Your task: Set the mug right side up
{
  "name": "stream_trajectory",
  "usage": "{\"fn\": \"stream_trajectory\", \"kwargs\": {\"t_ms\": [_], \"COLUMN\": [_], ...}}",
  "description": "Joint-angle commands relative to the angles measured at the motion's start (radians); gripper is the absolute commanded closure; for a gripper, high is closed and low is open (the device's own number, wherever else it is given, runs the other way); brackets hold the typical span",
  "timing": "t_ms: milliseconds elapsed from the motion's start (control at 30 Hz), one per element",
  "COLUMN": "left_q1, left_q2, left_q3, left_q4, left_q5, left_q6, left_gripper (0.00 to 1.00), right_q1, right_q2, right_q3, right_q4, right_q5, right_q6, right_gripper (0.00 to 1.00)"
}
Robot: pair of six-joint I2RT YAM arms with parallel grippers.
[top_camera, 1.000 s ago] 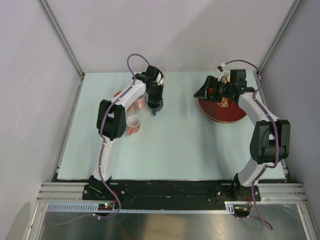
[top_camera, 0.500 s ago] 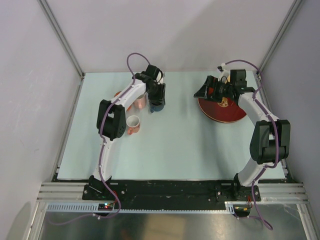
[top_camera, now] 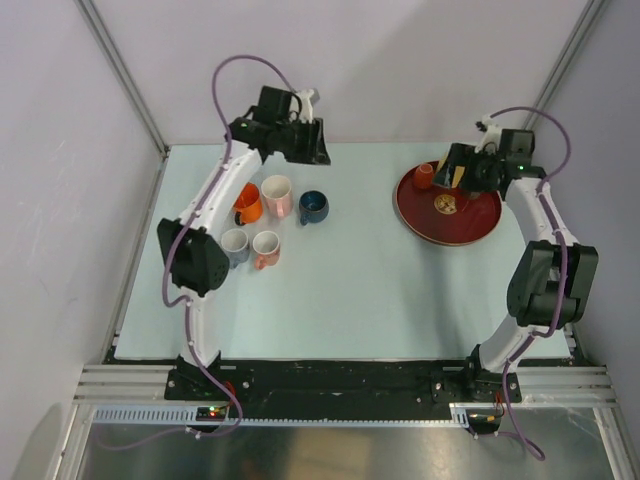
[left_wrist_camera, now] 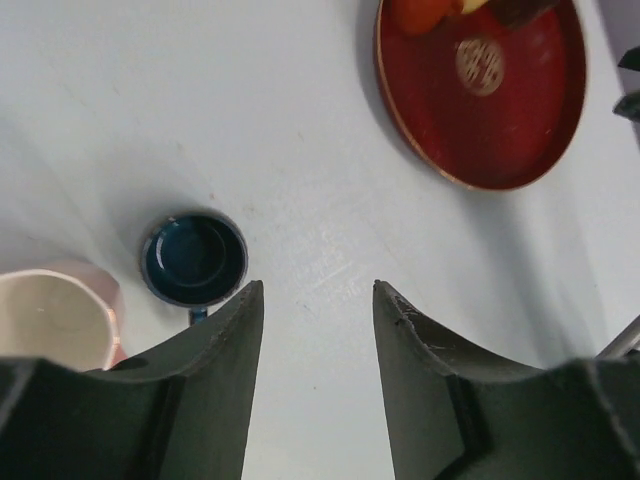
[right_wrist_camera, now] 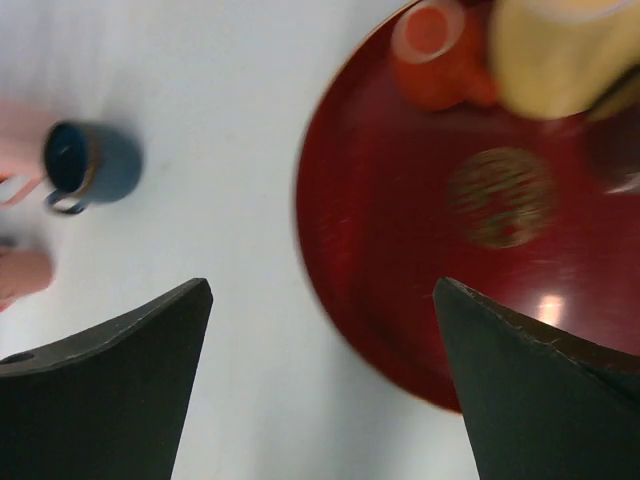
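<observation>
The dark blue mug (top_camera: 313, 207) stands on the table with its mouth up, and its hollow inside shows in the left wrist view (left_wrist_camera: 195, 258). My left gripper (top_camera: 315, 148) hangs above and behind it, near the back wall. Its fingers are open with only bare table between them (left_wrist_camera: 318, 283), and the mug lies just off the left fingertip. My right gripper (top_camera: 452, 170) is wide open over the left rim of the red tray (right_wrist_camera: 400, 250) and holds nothing (right_wrist_camera: 322, 283). The blue mug shows far to its left (right_wrist_camera: 90, 163).
Left of the blue mug stand a pink-and-white mug (top_camera: 277, 195), an orange mug (top_camera: 247, 203), a grey mug (top_camera: 234, 245) and a pink mug (top_camera: 266, 248). The red tray (top_camera: 470, 228) holds a small orange cup (top_camera: 424, 176) and a yellow thing (right_wrist_camera: 550, 50).
My left gripper opened, let go of the blue mug, and rose back toward the far wall. The mug now stands free. My right arm drew back to the right over the tray.
</observation>
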State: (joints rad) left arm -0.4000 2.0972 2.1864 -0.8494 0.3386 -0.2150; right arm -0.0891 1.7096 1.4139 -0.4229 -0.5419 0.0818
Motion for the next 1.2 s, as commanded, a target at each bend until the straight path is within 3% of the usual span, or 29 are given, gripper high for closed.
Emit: {"fn": "stream_trajectory", "kwargs": {"t_ms": [0, 100, 233, 433, 700, 967, 1167], "left_q1": [0.051, 0.074, 0.091, 0.094, 0.082, 0.057, 0.042], "left_q2": [-0.102, -0.137, -0.190, -0.267, -0.309, -0.314, -0.322], "left_q3": [0.045, 0.037, -0.013, -0.113, -0.159, -0.174, -0.197], "left_q4": [0.010, 0.011, 0.010, 0.008, -0.004, -0.012, -0.017], "left_q5": [0.030, 0.028, 0.031, 0.058, 0.060, 0.053, 0.048], "left_q6": [0.089, 0.123, 0.175, 0.212, 0.266, 0.287, 0.300], "left_gripper": [0.48, 0.48, 0.47, 0.46, 0.47, 0.47, 0.46], "right_q1": [-0.069, -0.117, -0.155, -0.173, -0.173, -0.125, -0.152], "right_q2": [0.031, 0.096, 0.233, 0.452, 0.625, 0.479, 0.440], "right_q3": [0.136, 0.205, 0.380, 0.648, 0.800, 0.595, 0.610], "right_q4": [-0.031, -0.056, -0.239, -0.425, -0.561, -0.622, -0.636], "right_q5": [0.170, 0.129, 0.025, 0.035, 0.046, -0.091, -0.089], "right_q6": [-0.203, -0.322, -0.637, -0.851, -0.913, -0.818, -0.779], "right_gripper": [0.02, 0.10, 0.17, 0.10, 0.12, 0.17, 0.17]}}
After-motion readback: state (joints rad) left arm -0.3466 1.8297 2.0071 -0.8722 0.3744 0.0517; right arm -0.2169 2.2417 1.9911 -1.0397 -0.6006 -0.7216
